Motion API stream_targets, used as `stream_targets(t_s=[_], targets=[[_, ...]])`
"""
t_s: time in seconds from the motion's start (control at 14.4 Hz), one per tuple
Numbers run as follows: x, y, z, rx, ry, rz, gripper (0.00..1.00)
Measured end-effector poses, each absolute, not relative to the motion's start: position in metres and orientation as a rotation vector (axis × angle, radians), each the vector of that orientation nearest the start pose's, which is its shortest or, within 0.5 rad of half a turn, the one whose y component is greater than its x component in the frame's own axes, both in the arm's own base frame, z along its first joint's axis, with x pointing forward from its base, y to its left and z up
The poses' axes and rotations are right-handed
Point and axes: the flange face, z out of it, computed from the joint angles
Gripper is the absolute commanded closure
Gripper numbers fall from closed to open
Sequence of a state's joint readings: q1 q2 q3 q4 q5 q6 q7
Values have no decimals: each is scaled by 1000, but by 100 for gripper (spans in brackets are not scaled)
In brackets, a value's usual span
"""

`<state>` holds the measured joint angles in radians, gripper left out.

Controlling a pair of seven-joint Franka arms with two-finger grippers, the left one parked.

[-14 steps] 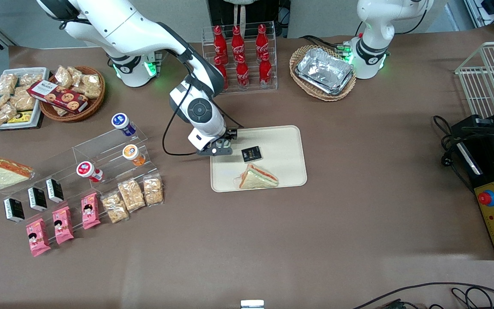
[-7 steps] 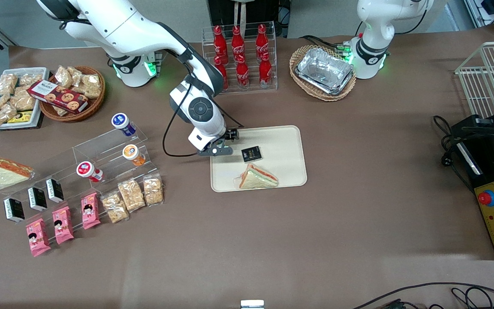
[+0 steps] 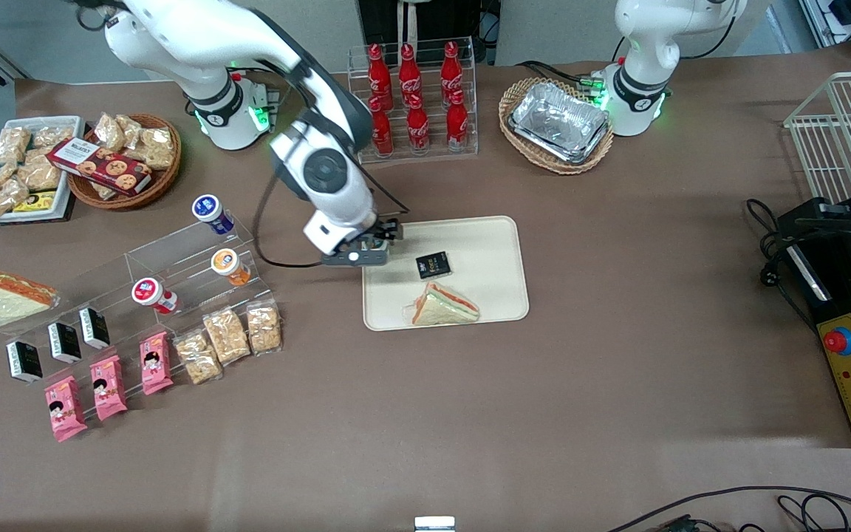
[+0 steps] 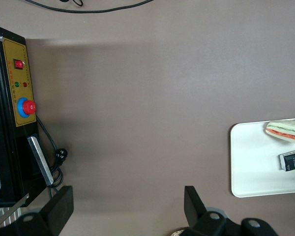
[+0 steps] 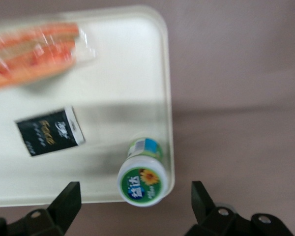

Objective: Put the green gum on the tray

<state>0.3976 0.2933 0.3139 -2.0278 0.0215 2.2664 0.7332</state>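
Note:
The green gum [image 5: 141, 183] stands upright on the cream tray [image 5: 113, 64], right at a rounded corner by the rim; its white-rimmed green lid with a yellow flower faces the wrist camera. My right gripper [image 5: 132, 206] is open, its two black fingers spread wide on either side of the gum and clear of it. In the front view the gripper [image 3: 372, 246] hangs over the corner of the tray [image 3: 484, 251] that lies toward the working arm's end and farther from the camera, and hides the gum.
A wrapped sandwich [image 3: 444, 304] and a small black packet [image 3: 433, 264] lie on the tray. A clear stepped shelf holds blue-lidded [image 3: 211, 210], orange-lidded [image 3: 229, 264] and red-lidded [image 3: 151, 294] bottles. A cola bottle rack [image 3: 414, 96] stands close to the arm.
The right arm's wrist and gripper have shifted a little toward the working arm's end of the table and away from the front camera. The things on the tray have not moved.

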Motion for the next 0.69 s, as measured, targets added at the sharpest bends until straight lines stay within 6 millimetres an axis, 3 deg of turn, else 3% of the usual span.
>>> stream_targets(t_s=[0.28, 0.48, 0.55, 0.69], targets=[[482, 337, 419, -3103, 132, 91, 0], [524, 286, 501, -3098, 12, 68, 0], [540, 260, 515, -3092, -41, 51, 0], [565, 202, 523, -3086, -109, 40, 0]])
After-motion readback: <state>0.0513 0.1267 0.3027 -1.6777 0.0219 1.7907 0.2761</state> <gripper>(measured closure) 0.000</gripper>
